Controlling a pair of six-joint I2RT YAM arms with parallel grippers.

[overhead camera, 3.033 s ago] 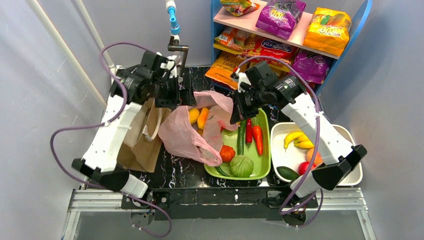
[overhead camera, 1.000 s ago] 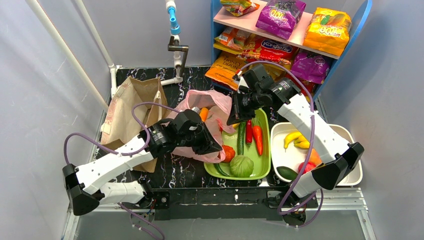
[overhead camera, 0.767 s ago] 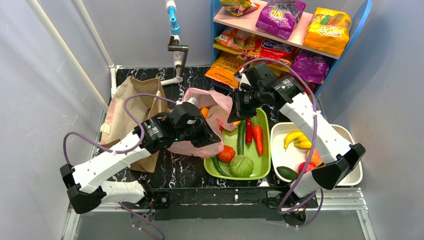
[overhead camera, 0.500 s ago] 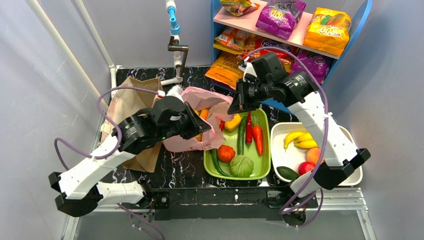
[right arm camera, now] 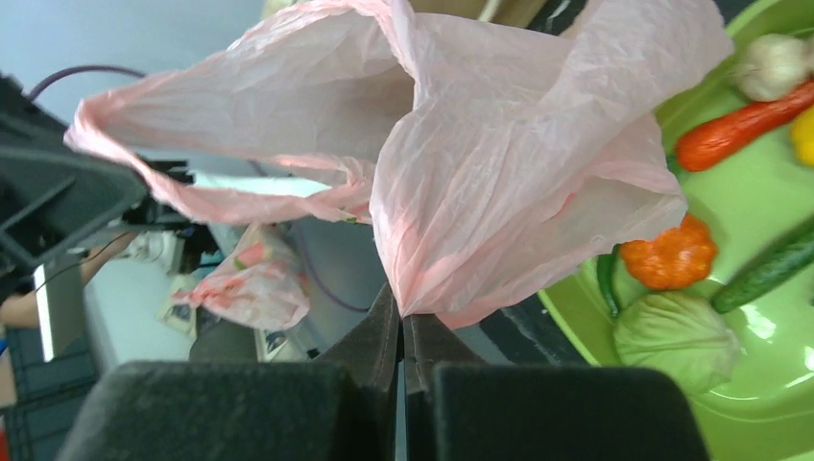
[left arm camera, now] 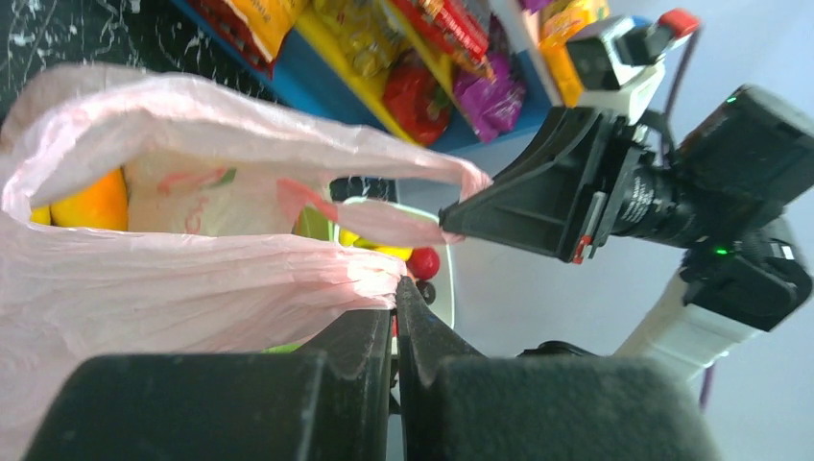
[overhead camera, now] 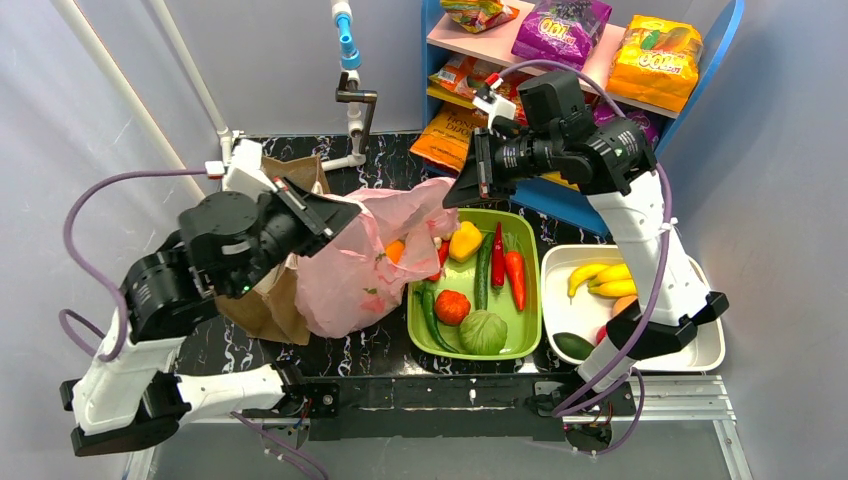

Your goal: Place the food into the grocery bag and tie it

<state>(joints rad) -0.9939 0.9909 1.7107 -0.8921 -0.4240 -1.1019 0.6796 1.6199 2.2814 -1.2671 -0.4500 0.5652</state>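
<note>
Beside grocery bag [overhead camera: 350,275]: paper bag [overhead camera: 262,308], vegetable tray [overhead camera: 522,325].

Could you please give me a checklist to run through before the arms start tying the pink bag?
1. Grip of the left gripper on the pink bag: ok, plastic pinched, jaws shut.
2. Grip of the right gripper on the bag: ok, jaws shut on plastic.
3. Food inside the bag: ok, orange pieces show through the mouth.
4. All food packed: not ok, the green tray holds vegetables and the white tub holds bananas.
5. Handles tied: not ok, the mouth is open, stretched between the grippers.
</note>
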